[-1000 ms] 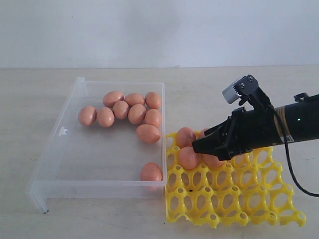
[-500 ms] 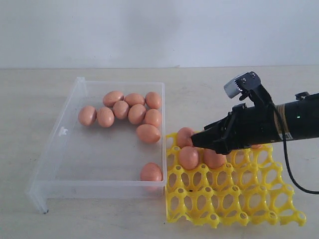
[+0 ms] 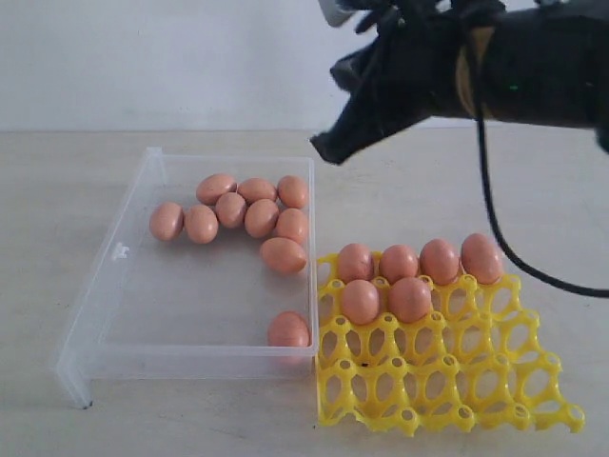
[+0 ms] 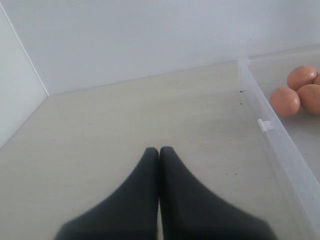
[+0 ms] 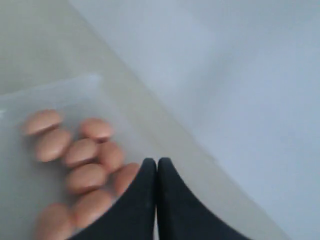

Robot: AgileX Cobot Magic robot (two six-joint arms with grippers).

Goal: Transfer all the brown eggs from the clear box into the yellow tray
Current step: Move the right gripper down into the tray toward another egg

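Judging this the reach for another pick: on the tabletop [image 3: 48, 190], the box [image 3: 190, 295] holds ten eggs [image 3: 283, 255], the tray [image 3: 447, 381] six. My right pincer [image 3: 319, 150] hangs clenched, empty, above the box; my left pincer [image 4: 159, 150], clenched, sits beside it. Next I'd open the right and descend onto one egg.

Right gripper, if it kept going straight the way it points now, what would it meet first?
Probably the pale wall or the bare table beyond the shallow clear plastic box; the closed black right gripper points nearly level, out past the eggs, though depth is uncertain.
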